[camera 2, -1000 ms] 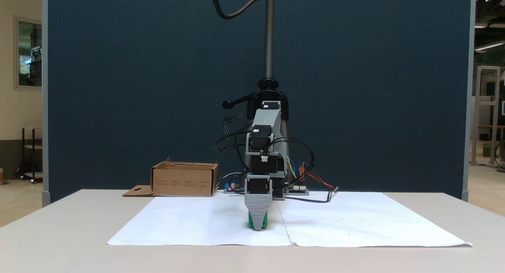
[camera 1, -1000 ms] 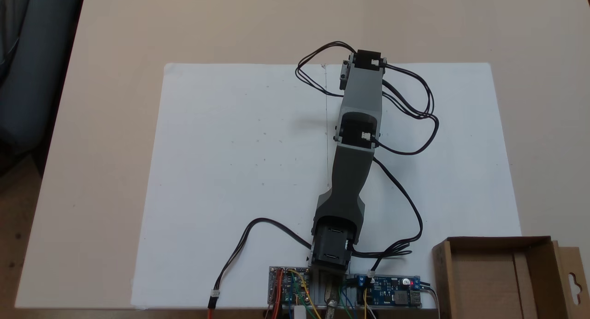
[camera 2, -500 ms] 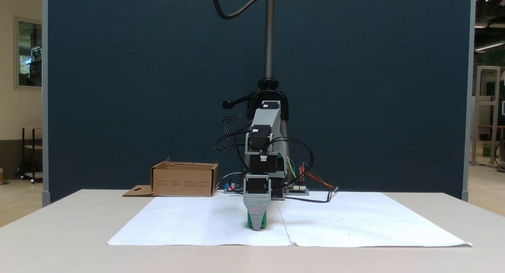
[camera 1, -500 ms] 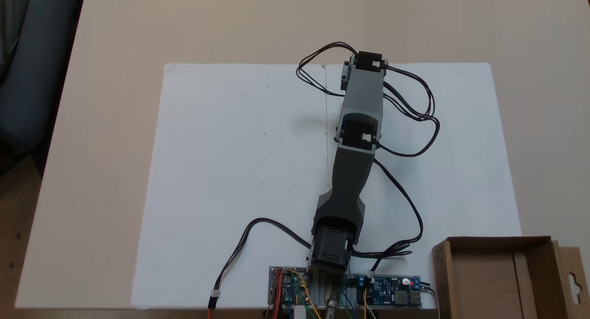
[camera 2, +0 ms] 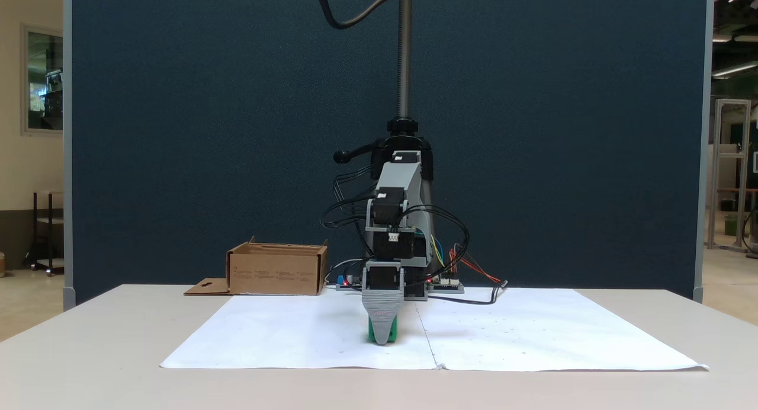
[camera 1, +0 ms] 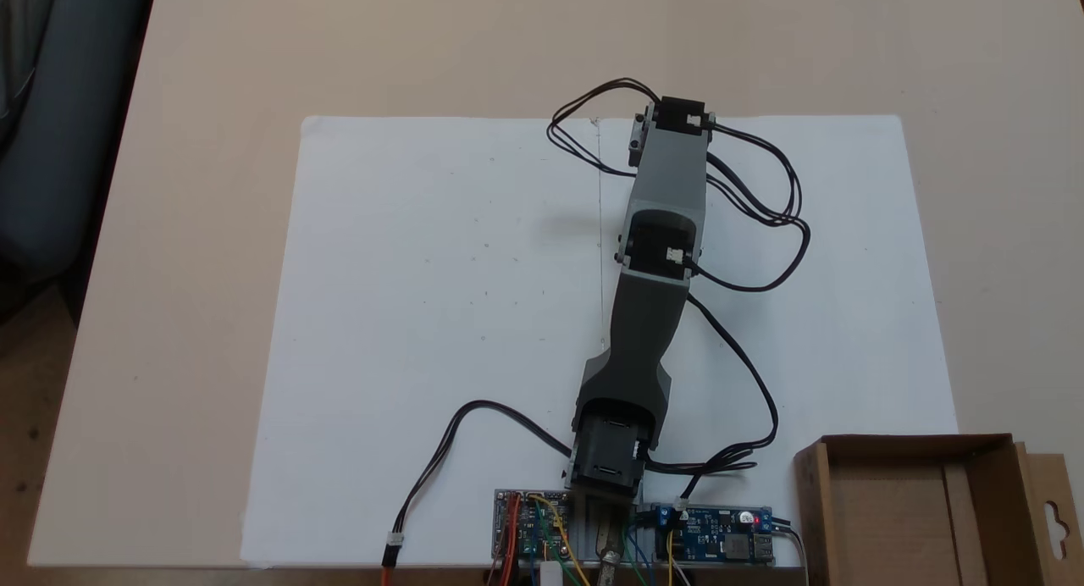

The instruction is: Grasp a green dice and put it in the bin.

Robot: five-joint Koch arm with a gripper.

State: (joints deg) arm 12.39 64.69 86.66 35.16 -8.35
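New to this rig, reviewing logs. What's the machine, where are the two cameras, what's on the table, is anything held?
It is a small hobby robot arm bolted at the table edge. One fixed view looks down from above; the other looks level across the table at the arm's front. On the white paper sheet the tool points down over the green dice, whose edges peek out behind it. Whether it grips the dice cannot be told. The cardboard bin sits beside the arm's base, with circuit boards nearby.
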